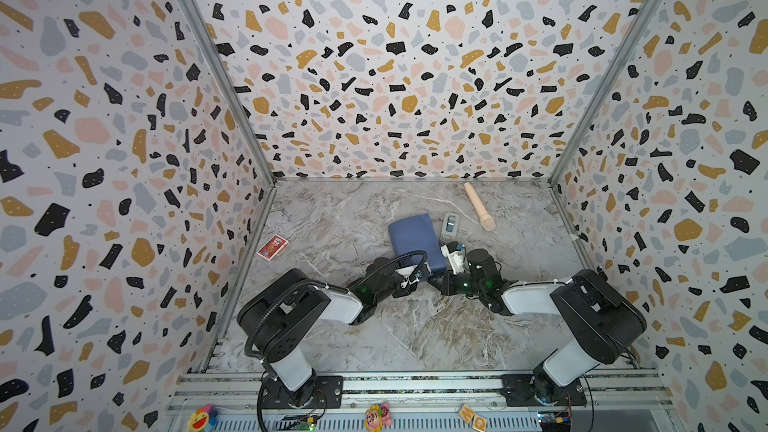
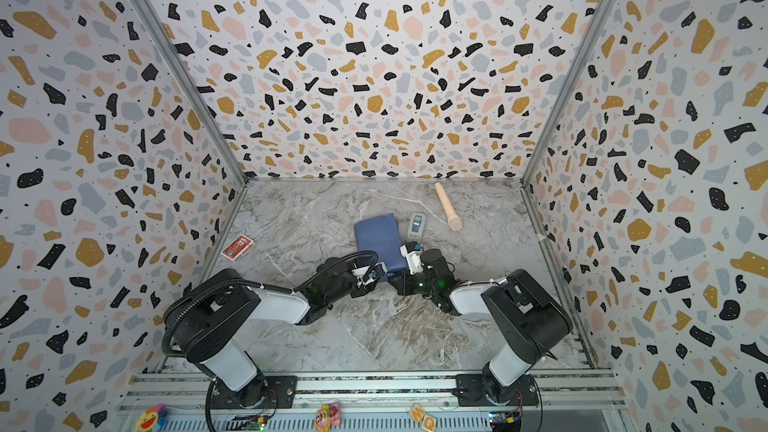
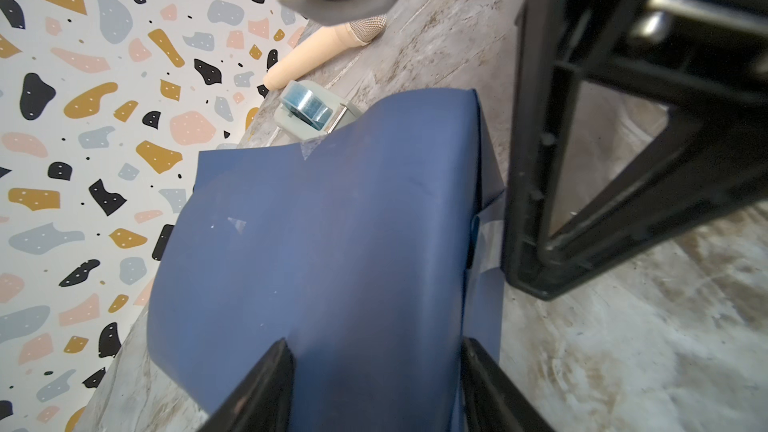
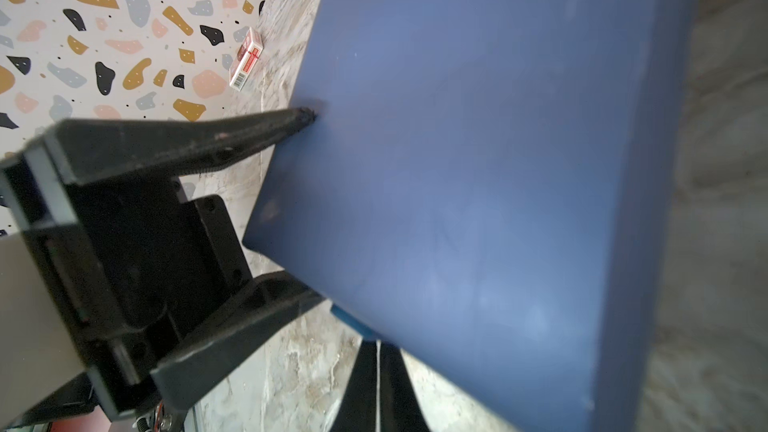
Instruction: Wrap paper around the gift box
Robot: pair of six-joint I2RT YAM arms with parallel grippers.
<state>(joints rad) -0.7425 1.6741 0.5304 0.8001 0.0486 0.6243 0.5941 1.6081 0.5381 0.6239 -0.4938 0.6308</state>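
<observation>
Toward the worktop's [image 1: 374,338] near edge, the left gripper [image 3: 376,342] is seen with jaws apart over the near side of the gift box, one fingertip [image 4: 291,122] touching the paper [image 1: 415,236]; a grip cannot be confirmed. The right gripper [image 4: 378,347] is pinched fully together at that side; whether on tape or paper cannot be told. The gift box, covered by the paper, lies midway between the side edges, in the far half. An end fold is judged to be in hand; next, the loose edge must be drawn flat and taped while the gift box is steadied. Tape scraps [image 3: 238,224] are shown only by the left wrist view. Just beyond, the tape dispenser [image 1: 449,227] is seen, and near the far edge a toy microphone [image 1: 478,211].
</observation>
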